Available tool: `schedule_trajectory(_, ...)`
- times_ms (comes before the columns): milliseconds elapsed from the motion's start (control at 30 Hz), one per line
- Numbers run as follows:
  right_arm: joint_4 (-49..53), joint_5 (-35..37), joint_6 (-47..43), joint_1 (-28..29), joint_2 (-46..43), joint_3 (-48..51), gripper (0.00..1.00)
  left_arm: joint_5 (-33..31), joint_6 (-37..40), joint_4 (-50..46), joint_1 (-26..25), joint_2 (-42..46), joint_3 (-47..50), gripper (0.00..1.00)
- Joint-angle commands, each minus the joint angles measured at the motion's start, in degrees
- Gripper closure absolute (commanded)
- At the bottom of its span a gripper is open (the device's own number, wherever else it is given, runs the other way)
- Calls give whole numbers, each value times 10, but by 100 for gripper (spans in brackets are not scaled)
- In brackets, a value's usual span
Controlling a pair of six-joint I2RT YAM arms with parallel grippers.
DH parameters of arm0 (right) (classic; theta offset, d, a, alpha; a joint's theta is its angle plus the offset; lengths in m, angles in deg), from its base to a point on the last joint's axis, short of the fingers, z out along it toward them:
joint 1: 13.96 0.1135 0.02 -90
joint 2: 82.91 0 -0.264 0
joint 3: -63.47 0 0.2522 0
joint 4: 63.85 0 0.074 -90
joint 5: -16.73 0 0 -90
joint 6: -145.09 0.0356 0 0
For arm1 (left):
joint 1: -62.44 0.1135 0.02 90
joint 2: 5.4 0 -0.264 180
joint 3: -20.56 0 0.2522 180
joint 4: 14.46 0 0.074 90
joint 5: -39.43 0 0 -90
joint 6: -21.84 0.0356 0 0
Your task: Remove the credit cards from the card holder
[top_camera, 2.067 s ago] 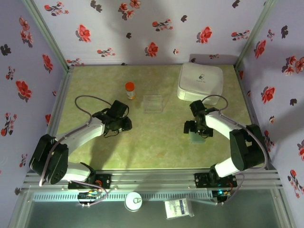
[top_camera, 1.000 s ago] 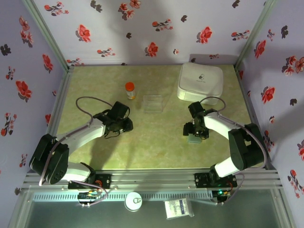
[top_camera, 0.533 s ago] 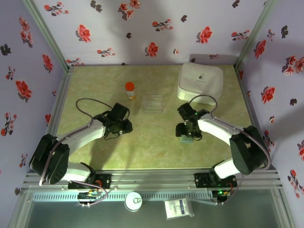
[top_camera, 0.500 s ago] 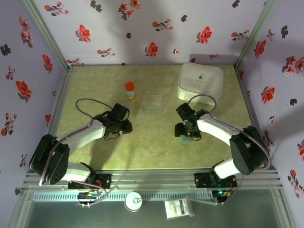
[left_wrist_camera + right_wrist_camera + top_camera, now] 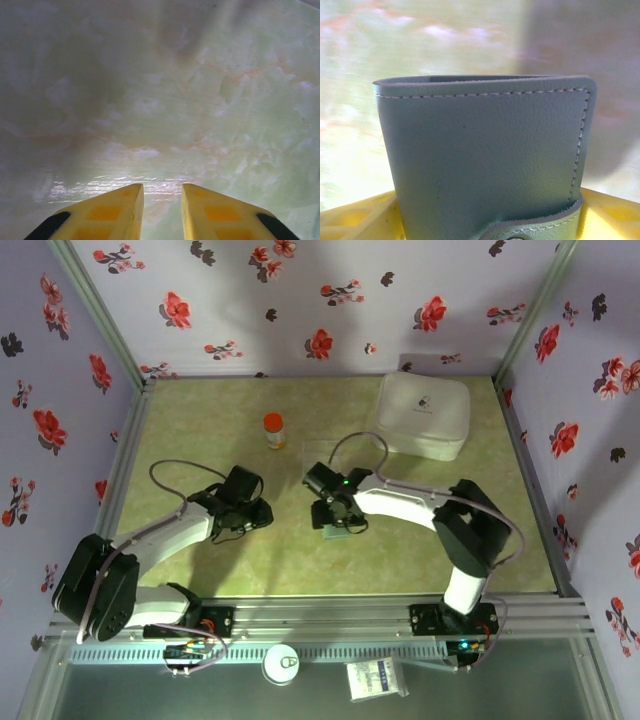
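card holder (image 5: 485, 160), folded shut, grasped by right tool (image 5: 337, 515) just nearside of clear tray (image 5: 322, 455); left tool (image 5: 161, 192), left of tray, slightly parted, empty, above tabletop (image 5: 150, 100)

Left gripper (image 5: 162, 189) sat at the bottom edge, 2 yellow plastic fingers (image 5: 111, 212) with black patches at their outer corners. Jaws were a narrow gap apart with nothing between them, bare surface visible through the gap. Under them was the pale green marbled tabletop (image 5: 210, 100) with thin orange veins. A dark shadow (image 5: 60, 60) covered the upper left. A bright glare streak (image 5: 125, 180) ran across the surface just ahead of the fingertips.
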Motion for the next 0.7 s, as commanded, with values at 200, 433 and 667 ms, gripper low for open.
schedule_trajectory(200, 31, 38, 75, 37, 117, -109, 25, 28, -11, 15, 26, 34, 32, 75)
schedule_trajectory(433, 32, 49, 99, 37, 115, -112, 17, 45, -7, 30, 27, 23, 32, 75)
schedule_trajectory(667, 54, 54, 84, 37, 71, -112, 12, 67, -14, 51, 17, -2, 17, 73)
